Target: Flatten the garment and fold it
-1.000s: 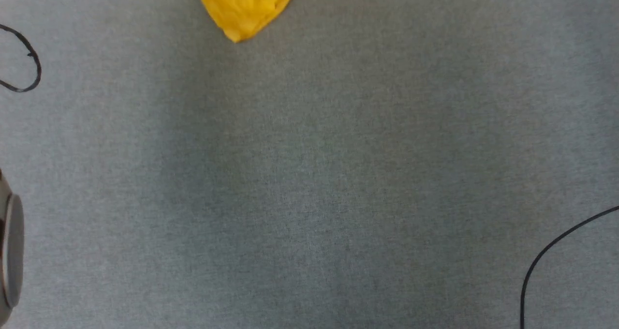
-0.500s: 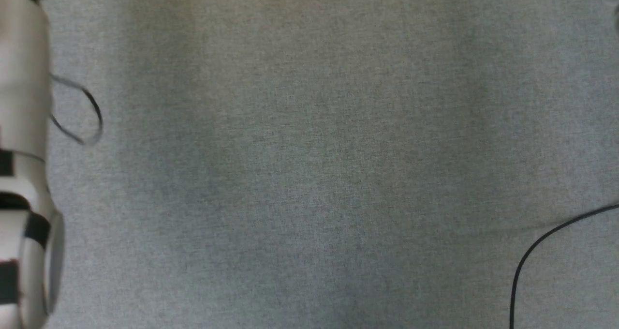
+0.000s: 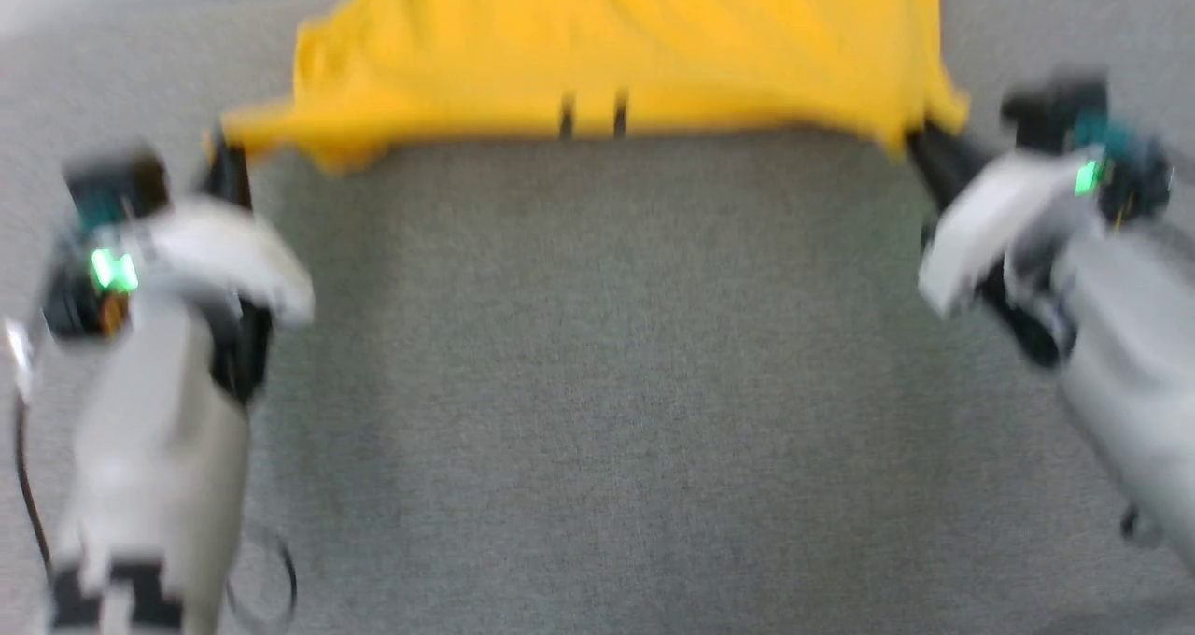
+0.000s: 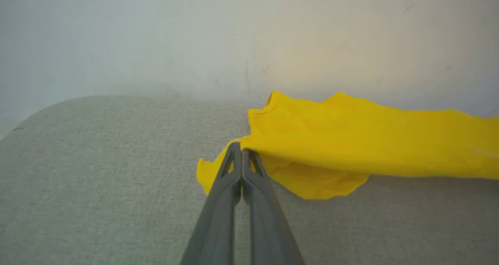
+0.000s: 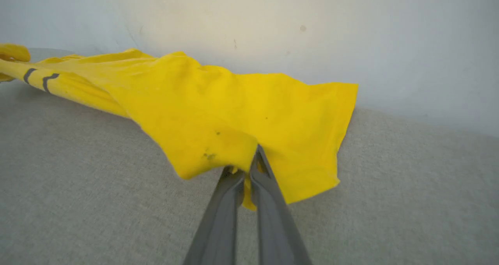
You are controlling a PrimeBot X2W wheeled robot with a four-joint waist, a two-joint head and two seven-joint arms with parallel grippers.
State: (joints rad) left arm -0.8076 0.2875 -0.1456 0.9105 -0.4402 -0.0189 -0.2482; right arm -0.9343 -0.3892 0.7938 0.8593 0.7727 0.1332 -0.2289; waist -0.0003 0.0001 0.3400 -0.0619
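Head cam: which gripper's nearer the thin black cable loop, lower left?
Left. The left gripper pinches a garment corner, up the view from the cable loop; the right gripper grips the opposite corner, far across.

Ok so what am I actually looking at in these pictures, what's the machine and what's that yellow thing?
It is a robot with two arms. The blurred picture looks down from its head: its left arm and right arm reach over a grey cloth-covered surface. The other two come from cameras on each wrist, looking along that arm's two dark fingers. The yellow thing is a T-shirt. The left jaws and the right jaws are each shut on one end of its near edge, holding it spread between them.
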